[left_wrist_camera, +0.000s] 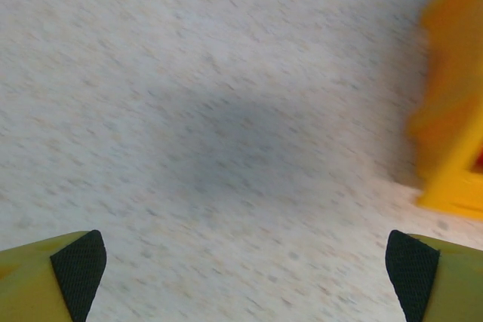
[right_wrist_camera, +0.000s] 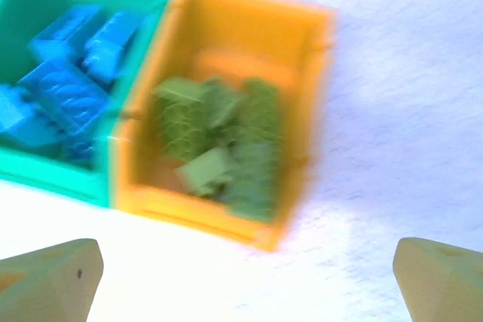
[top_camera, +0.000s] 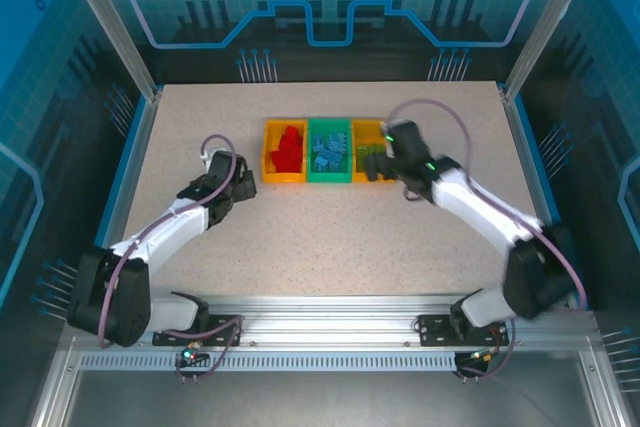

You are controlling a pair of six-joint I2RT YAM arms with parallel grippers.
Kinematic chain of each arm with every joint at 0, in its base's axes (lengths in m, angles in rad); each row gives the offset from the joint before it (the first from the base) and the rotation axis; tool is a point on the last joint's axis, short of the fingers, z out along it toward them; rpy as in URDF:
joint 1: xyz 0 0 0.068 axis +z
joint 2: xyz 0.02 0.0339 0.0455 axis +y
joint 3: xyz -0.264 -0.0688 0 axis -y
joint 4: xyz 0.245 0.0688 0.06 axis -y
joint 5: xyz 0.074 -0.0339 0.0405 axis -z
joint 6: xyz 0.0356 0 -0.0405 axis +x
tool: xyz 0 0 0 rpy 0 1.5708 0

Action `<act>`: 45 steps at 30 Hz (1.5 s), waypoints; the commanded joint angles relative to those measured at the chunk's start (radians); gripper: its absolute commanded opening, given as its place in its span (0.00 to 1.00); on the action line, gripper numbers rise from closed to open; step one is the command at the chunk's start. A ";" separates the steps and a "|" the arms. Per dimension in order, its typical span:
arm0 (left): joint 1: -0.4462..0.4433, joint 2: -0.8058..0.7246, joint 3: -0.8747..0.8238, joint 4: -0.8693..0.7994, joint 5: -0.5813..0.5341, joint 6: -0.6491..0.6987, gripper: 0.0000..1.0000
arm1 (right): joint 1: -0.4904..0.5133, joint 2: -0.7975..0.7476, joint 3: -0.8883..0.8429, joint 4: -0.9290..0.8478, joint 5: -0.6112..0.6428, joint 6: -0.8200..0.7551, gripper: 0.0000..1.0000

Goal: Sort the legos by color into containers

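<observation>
Three bins stand in a row at mid table. The left yellow-orange bin (top_camera: 284, 151) holds red legos (top_camera: 288, 148). The green bin (top_camera: 329, 153) holds blue legos (right_wrist_camera: 64, 81). The right yellow-orange bin (right_wrist_camera: 226, 111) holds light green legos (right_wrist_camera: 219, 141). My left gripper (top_camera: 243, 179) hovers over bare table just left of the red-filled bin, whose corner (left_wrist_camera: 453, 103) shows in the left wrist view; it is open and empty. My right gripper (top_camera: 385, 162) hangs over the near edge of the right bin, open, with nothing between its fingertips (right_wrist_camera: 53, 277).
The speckled tabletop (top_camera: 330, 237) stretches free in front of the bins and to both sides. Blue rails edge the table at left (top_camera: 125, 182) and right (top_camera: 530, 162). No loose bricks lie on the table surface.
</observation>
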 commanded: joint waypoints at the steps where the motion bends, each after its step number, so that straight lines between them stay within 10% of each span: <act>1: 0.048 -0.051 -0.114 0.211 -0.034 0.189 0.99 | -0.142 -0.122 -0.321 0.427 0.027 -0.223 1.00; 11: 0.144 -0.009 -0.359 0.843 0.284 0.331 0.99 | -0.307 0.070 -0.510 0.934 -0.228 -0.173 1.00; 32: 0.154 -0.180 -0.457 0.798 0.313 0.332 0.99 | -0.329 0.153 -0.507 0.992 -0.256 -0.154 1.00; 45: 0.189 0.077 -0.355 0.979 0.406 0.326 0.99 | -0.329 0.153 -0.510 0.999 -0.234 -0.148 1.00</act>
